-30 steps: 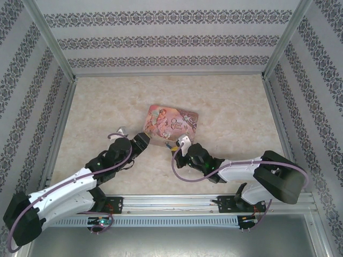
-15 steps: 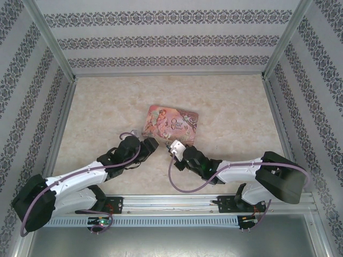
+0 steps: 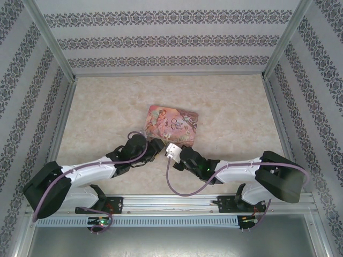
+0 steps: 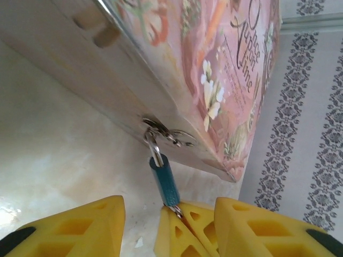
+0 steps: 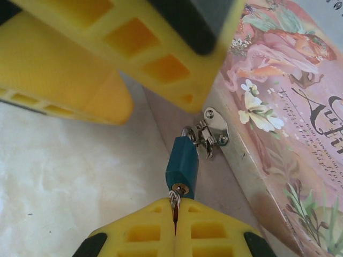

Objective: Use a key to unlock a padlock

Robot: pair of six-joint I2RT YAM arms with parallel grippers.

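1. right tool (image 5: 174,217): fingers pressed together, pinching key (image 5: 174,210), its tip at padlock (image 5: 182,159) keyhole.
2. padlock: blue, hangs frm hasp (image 5: 211,128) on near side of pink tin (image 3: 172,124).
3. left tool (image 4: 169,227): spread, fingers flank padlock w/o touching.
4. pink tin: lies flat mid tabletop (image 3: 230,107), just beyond both tools.

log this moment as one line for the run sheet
left gripper: open, near padlock, not touching | right gripper: shut on key at keyhole | padlock: hanging from tin latch

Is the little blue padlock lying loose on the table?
No, the padlock is hooked through the latch on the pink tin.
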